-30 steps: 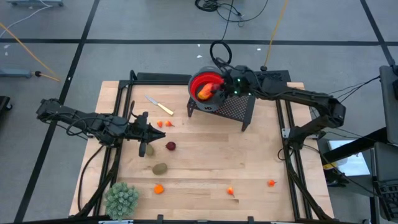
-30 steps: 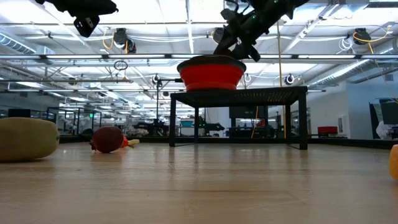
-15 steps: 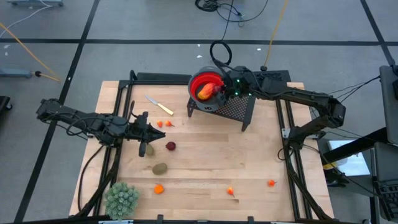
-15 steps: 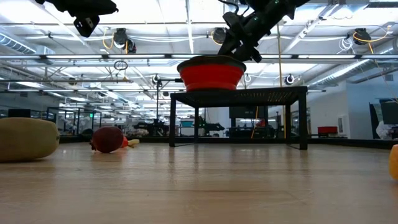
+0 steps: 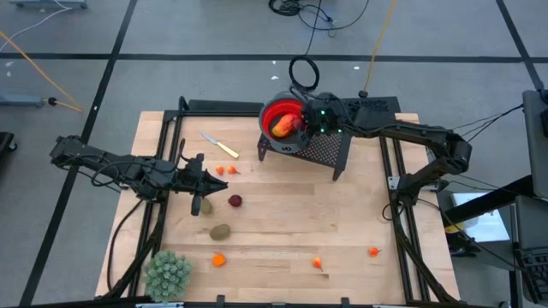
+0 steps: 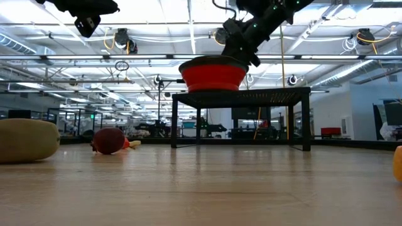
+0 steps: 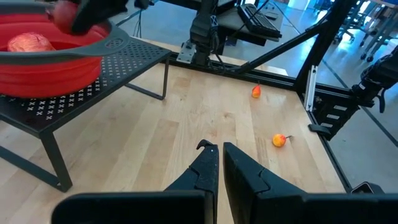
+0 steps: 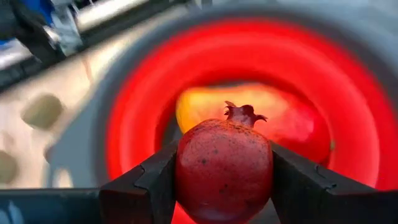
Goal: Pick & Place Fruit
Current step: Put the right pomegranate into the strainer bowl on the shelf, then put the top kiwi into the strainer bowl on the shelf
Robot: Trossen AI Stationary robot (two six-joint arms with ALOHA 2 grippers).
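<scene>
Right wrist view: our right gripper clamps a dark red fruit over the red bowl, prob. to drop it in.
Left gripper shut, empty, waiting above the surface w/ other fruit nearby.

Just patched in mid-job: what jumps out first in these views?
The red bowl on the black mesh stand at the table's far edge, with the right gripper over it, jaws shut on a pomegranate; a red-orange fruit already lies inside. Next, the left gripper hangs shut and empty mid-table, with loose fruit on the boards and a spiky green plant ball at the near left corner.
</scene>
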